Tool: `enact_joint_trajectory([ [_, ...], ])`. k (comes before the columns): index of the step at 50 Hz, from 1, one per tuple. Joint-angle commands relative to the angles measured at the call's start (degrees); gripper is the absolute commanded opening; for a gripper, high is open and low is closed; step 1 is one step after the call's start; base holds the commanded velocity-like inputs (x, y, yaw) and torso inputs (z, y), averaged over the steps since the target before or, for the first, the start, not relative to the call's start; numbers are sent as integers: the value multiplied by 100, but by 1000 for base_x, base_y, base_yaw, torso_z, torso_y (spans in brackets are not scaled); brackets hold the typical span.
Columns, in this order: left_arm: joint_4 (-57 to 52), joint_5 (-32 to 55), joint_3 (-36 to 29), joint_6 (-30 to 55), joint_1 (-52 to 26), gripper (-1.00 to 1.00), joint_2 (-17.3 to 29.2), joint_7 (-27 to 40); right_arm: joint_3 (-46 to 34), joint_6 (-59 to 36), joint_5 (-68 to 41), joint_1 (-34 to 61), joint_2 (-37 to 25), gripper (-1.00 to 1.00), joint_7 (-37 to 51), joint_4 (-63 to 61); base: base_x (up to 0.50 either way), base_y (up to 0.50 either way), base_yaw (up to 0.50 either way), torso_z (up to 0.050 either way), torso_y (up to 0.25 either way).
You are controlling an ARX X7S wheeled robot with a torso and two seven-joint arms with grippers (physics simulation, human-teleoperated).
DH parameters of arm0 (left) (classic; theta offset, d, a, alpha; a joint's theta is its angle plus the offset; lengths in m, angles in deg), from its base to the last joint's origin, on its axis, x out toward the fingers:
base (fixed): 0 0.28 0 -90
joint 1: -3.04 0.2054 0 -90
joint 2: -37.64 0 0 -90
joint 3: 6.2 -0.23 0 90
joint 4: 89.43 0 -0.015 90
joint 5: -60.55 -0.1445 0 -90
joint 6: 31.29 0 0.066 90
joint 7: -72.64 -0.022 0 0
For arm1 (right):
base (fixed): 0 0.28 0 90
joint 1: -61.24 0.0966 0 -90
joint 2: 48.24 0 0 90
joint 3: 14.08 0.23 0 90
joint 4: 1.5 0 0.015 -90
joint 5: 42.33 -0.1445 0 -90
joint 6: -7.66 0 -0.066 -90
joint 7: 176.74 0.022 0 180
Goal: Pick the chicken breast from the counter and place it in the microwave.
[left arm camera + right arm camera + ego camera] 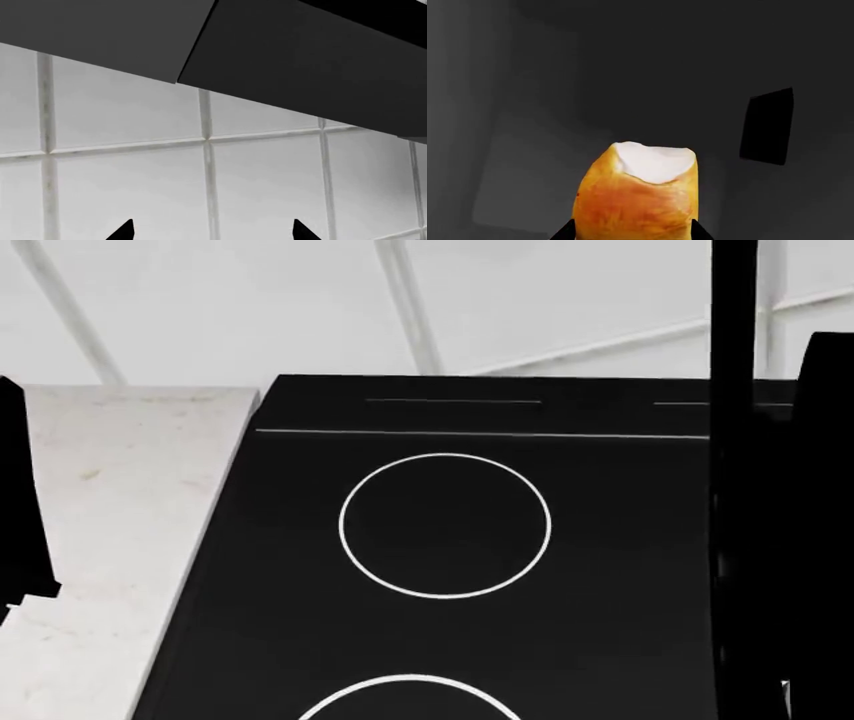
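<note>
The right gripper pinches the chicken breast inside a dark grey cavity, likely the microwave; only release remains. The left gripper hangs spread, empty.

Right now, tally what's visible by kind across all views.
chicken breast: 1
stovetop: 1
stovetop rings: 2, one cut off
counter: 1
Total: 5
</note>
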Motion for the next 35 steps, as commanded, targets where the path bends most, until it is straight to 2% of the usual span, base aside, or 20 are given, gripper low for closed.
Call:
enact_joint_trajectory([
  [1,-52,56,34,-10,37,100,54,52,-23,203,113,46,0,-100,36,383,0,0,0,0,0],
  [24,-71,72,17,-46,71,100,83,67,-252,148,-292,46,-1,-100,225,1254,0,0,0,0,0],
  [25,-79,84,9,-35,63,100,86,79,-214,101,-353,46,-1,100,217,1260,0,0,0,0,0],
  [35,-136,155,24,-31,72,100,128,139,-112,34,-348,46,-1,100,214,1160,0,0,0,0,0],
])
